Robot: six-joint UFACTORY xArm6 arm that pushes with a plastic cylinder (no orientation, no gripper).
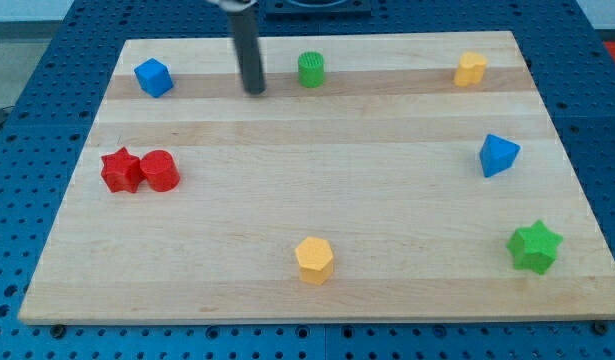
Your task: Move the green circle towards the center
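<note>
The green circle stands near the top edge of the wooden board, a little right of the top middle. My tip rests on the board just to the left of the green circle, with a small gap between them. The dark rod rises from the tip toward the view's top.
A blue cube is at the top left. A yellow block is at the top right. A red star touches a red cylinder at the left. A blue block is at the right, a green star at the bottom right, a yellow hexagon at the bottom middle.
</note>
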